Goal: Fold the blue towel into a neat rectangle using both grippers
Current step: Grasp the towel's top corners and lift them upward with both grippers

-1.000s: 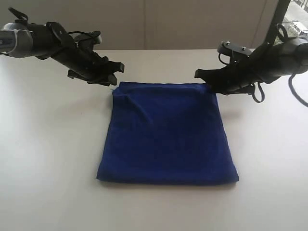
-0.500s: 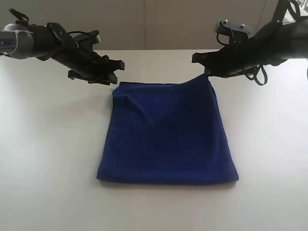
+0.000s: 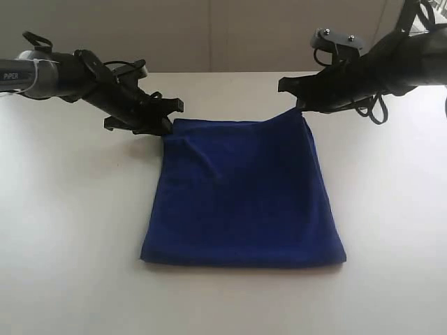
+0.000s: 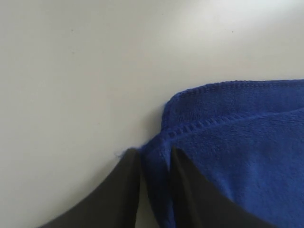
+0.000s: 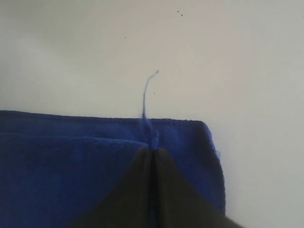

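Observation:
The blue towel (image 3: pixel 241 195) lies folded on the white table, roughly square. My right gripper (image 3: pixel 299 105) is shut on its far right corner and holds that corner raised off the table. In the right wrist view the fingertips (image 5: pixel 153 149) meet on the hem, with a loose thread (image 5: pixel 145 95) standing out beyond them. My left gripper (image 3: pixel 169 117) is down at the far left corner. Its two fingers (image 4: pixel 154 154) stand apart, one on each side of a ridge of towel (image 4: pixel 247 156) edge. A pale gap shows beside one finger.
The white table (image 3: pixel 70 230) spreads wide on all sides of the towel. A pale wall runs behind the table's far edge (image 3: pixel 230 72). Cables (image 3: pixel 377 112) hang from the right arm above the table.
My right gripper lifted the far right corner and has since held still. My left gripper came down and slightly right, onto the far left corner.

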